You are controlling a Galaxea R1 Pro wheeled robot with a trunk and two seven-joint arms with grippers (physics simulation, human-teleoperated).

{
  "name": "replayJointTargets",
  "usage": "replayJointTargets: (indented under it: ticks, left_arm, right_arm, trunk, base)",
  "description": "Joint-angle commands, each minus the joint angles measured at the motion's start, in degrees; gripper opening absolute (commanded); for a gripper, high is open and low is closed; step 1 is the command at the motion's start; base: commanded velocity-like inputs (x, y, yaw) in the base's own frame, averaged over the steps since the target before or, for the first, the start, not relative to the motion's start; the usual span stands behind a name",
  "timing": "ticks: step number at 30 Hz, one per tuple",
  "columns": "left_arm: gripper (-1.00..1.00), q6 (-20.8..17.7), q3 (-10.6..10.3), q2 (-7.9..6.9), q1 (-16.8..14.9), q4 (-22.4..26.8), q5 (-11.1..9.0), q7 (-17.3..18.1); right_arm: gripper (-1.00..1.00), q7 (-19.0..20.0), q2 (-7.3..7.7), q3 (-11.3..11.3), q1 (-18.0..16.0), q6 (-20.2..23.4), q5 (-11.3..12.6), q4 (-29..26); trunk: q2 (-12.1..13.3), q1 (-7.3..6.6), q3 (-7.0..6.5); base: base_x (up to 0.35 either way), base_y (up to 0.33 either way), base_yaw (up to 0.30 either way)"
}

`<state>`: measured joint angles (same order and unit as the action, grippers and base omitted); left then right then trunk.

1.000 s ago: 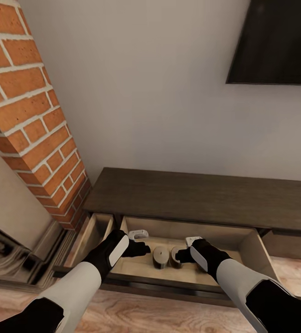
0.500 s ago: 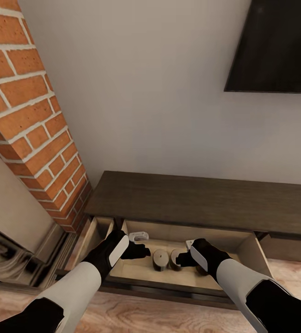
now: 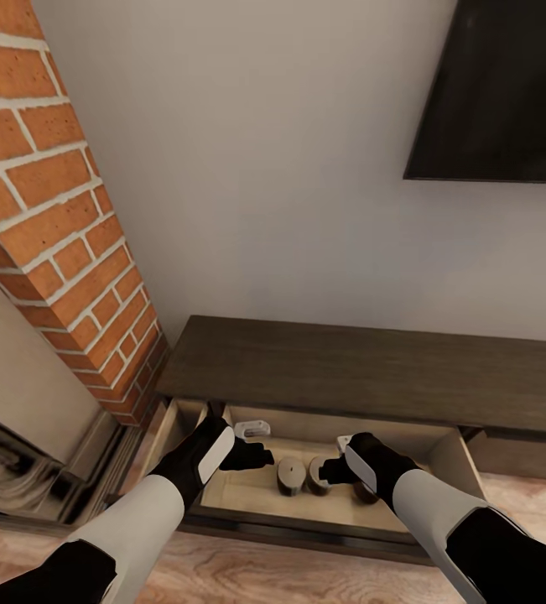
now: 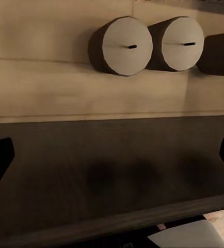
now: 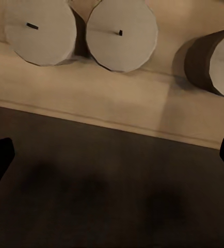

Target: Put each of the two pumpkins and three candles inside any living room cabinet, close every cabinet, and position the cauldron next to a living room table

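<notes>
Three candles [image 3: 290, 475] stand in the cabinet [image 3: 365, 373] drawer between the spread-fingered left gripper [image 3: 254, 457] and right gripper [image 3: 331, 470].

Wall: I see a plain pale grey wall [image 3: 289, 168] ahead.
Bricks: a red brick column [image 3: 54, 218] stands on my left.
Screen: a big black TV [image 3: 507, 92] hangs up high on my right.
Floor: light wood planks [image 3: 264, 575] lie at the bottom.

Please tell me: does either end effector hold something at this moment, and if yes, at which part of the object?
Nothing is held. The left end effector and the right end effector are both open and empty over the open drawer, where the candles lie.
</notes>
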<state>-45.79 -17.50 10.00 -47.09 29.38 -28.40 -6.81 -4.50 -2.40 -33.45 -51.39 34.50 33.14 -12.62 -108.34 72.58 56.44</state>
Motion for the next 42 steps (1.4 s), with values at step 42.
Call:
replayJointTargets:
  ticks: [42]
  left_arm:
    - [1.00,-0.09,-0.08,0.00,-0.02,0.24,-0.60,-0.58]
  right_arm:
    - [1.00,-0.45,0.02,-0.37,-0.02,0.13,0.61,-0.12]
  trunk:
    - [8.82,-4.84,-7.10]
  base:
    - [0.000,0.000,0.000]
